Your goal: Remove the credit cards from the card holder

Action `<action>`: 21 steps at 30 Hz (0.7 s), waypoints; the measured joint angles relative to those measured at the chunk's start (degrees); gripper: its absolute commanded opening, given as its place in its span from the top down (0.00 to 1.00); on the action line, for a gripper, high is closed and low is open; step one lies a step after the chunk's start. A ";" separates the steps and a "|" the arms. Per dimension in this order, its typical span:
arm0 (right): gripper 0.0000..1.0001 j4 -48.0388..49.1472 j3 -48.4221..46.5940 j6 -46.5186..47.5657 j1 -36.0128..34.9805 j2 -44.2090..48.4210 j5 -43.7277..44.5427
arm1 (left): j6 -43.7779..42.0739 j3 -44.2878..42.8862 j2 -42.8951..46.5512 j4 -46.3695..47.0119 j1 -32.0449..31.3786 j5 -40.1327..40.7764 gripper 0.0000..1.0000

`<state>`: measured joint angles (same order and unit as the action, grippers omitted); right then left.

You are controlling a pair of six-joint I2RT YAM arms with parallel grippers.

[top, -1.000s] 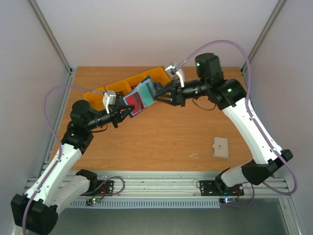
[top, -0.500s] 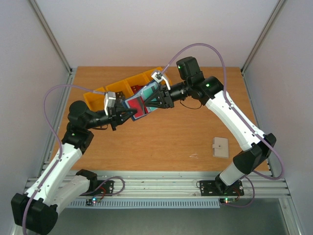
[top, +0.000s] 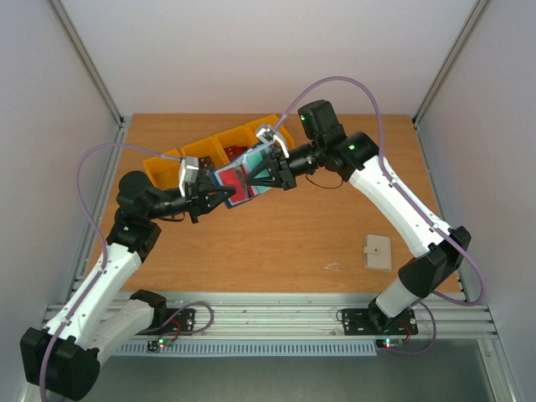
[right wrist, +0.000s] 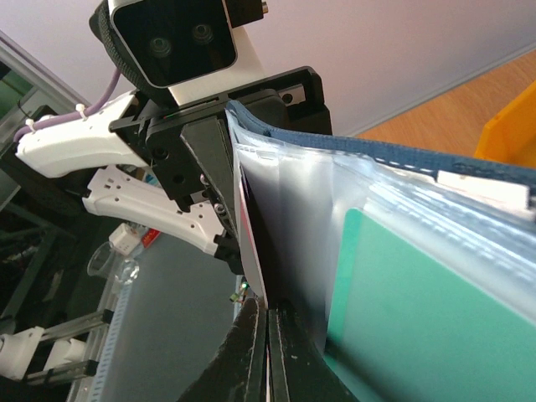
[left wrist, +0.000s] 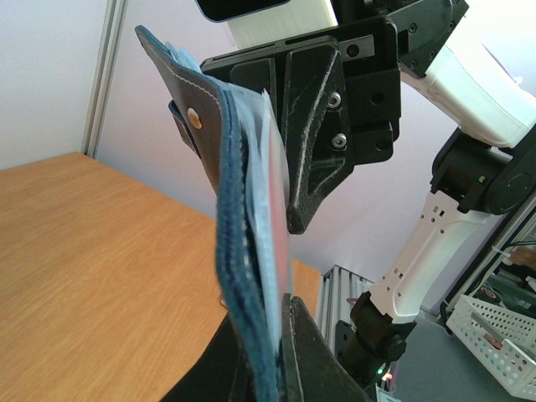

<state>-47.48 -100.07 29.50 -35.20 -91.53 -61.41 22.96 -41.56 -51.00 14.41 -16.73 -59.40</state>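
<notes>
Low in the left wrist view, the left gripper [left wrist: 266, 328] clamps the bottom edge of the card holder [left wrist: 234, 268], upright in the air. The right gripper [right wrist: 266, 314] pinches a red credit card [top: 240, 191] inside it at centre frame, with yellow bins [top: 266, 127] beyond.

Left arm [top: 105, 272] and right arm [top: 406, 209]: white moulded link shells between black cylindrical joint housings. Green status lamps [top: 351, 147] glow on the right arm's black housings. A mauve cable [top: 335, 81] loops along each arm. Bases [top: 394, 306], at 6 o'clock in the top view, are black. Fingers [left wrist: 314, 142] are black, triangular and ribbed, fixed by silver screws [left wrist: 337, 100]. The wrist camera [right wrist: 172, 38] has a white casing, a black face and two lenses.
</notes>
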 measured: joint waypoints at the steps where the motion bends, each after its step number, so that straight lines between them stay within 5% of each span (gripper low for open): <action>1: 0.99 0.00 0.00 0.04 0.00 0.00 0.00 | 0.11 0.00 0.00 0.00 0.00 0.02 0.96; 8: 0.99 -0.07 0.11 0.39 0.94 0.00 -0.94 | 1.07 0.00 0.02 0.44 -0.02 0.24 0.86; 21: 0.99 -3.43 0.04 2.99 1.86 0.87 -1.18 | 1.18 0.00 0.04 0.85 -0.28 0.07 0.94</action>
<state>-50.92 -100.03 32.49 -33.34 -90.65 -62.59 24.14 -41.56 -50.96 15.27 -17.02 -59.33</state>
